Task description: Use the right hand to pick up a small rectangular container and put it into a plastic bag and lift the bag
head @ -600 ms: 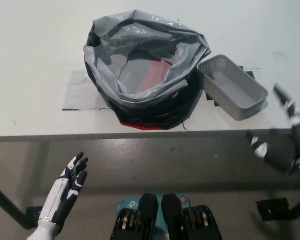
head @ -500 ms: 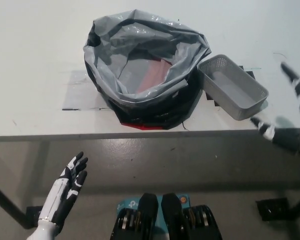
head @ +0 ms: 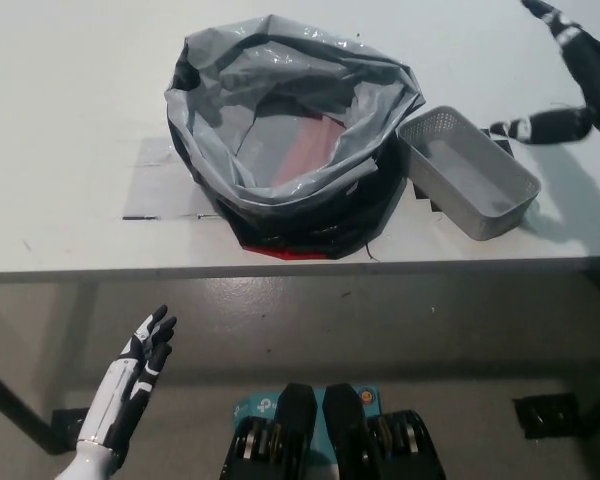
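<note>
The black right hand (head: pixel 578 80), fingers spread wide and holding nothing, hovers over the far right of the white worktop (head: pixel 70 120), just beyond the grey rectangular container (head: pixel 467 171). Left of the container, touching it, stands the open grey plastic bag (head: pixel 290 130). The white left hand (head: pixel 130 385) rests open below the near edge, above the grey floor (head: pixel 380 320).

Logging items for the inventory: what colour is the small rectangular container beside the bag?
Light grey, with perforated walls: the container, seen in the head view.

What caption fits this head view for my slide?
Black right hand open above the table beyond the grey perforated container, beside the open plastic bag; white left hand idle below.
</note>
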Motion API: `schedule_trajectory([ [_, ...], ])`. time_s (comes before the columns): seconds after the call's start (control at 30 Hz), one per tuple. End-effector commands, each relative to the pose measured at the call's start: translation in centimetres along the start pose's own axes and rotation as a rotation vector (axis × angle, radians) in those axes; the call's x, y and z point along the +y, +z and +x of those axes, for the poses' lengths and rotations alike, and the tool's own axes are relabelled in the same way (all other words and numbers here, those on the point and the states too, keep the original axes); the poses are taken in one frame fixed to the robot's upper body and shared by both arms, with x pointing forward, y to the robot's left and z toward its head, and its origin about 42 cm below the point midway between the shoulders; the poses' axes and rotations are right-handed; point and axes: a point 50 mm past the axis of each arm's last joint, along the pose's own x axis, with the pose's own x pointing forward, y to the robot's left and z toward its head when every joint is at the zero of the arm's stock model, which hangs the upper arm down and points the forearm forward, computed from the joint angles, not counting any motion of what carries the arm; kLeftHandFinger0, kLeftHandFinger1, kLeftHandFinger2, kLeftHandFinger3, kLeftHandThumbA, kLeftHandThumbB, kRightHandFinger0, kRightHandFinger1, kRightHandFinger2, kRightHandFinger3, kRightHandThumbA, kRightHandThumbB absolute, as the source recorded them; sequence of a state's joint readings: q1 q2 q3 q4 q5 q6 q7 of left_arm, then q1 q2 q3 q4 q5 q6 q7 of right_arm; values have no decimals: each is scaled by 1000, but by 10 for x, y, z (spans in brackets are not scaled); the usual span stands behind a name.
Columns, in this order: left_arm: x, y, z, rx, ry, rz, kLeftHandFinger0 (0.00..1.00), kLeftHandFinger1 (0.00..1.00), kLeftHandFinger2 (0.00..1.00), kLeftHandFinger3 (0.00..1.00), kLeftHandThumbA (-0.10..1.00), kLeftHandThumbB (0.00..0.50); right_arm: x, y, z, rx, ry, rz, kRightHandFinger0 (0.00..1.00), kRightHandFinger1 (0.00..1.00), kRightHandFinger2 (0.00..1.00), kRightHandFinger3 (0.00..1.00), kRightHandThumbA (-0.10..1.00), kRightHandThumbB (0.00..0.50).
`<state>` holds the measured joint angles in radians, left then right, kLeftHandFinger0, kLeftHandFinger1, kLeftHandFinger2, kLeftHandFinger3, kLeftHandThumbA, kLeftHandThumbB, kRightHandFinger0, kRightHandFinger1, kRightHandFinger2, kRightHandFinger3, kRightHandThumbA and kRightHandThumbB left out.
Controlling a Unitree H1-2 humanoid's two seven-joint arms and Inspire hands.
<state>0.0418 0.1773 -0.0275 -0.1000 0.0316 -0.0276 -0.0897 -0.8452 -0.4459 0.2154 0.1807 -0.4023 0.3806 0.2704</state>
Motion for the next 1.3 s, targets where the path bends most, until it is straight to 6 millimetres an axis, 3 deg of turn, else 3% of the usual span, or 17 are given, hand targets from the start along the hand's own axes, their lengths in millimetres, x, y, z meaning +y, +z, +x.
schedule_trajectory([
  [0.0, 3, 13, 2, -61, 12, -5, 1000, 1000, 1000, 1000, 942, 152, -26, 34, 55, 144, 117, -129, 1000, 1000, 1000, 1000, 986, 459],
  [0.17, 2, 10, -4, -51, 6, 1, 1000, 1000, 1000, 1000, 956, 145, -3, 29, 81, 243, 220, -65, 1000, 1000, 1000, 1000, 998, 500],
  [0.23, 1, 9, -4, -52, 6, 1, 1000, 1000, 1000, 1000, 958, 140, 4, 31, 87, 259, 259, -33, 1000, 1000, 1000, 1000, 978, 461],
  [0.37, -1, 9, -4, -50, 5, 3, 1000, 1000, 1000, 1000, 965, 140, 10, 34, 97, 298, 300, -34, 1000, 1000, 1000, 1000, 956, 477],
  [0.4, -2, 9, -4, -51, 4, 1, 1000, 1000, 1000, 1000, 966, 138, 12, 34, 98, 311, 318, -49, 1000, 1000, 1000, 1000, 993, 467],
  [0.63, -1, 8, -8, -49, 9, -1, 1000, 1000, 1000, 1000, 965, 146, 33, 34, 106, 356, 393, -35, 1000, 1000, 1000, 1000, 1000, 496],
  [0.87, 1, 8, -9, -43, 17, -4, 1000, 1000, 1000, 1000, 959, 169, 47, 34, 105, 378, 394, -96, 1000, 1000, 1000, 1000, 1000, 478],
  [1.27, 3, 7, -7, -44, 33, -6, 1000, 1000, 1000, 1000, 979, 172, 56, 34, 108, 407, 332, -261, 1000, 1000, 1000, 1000, 1000, 499],
])
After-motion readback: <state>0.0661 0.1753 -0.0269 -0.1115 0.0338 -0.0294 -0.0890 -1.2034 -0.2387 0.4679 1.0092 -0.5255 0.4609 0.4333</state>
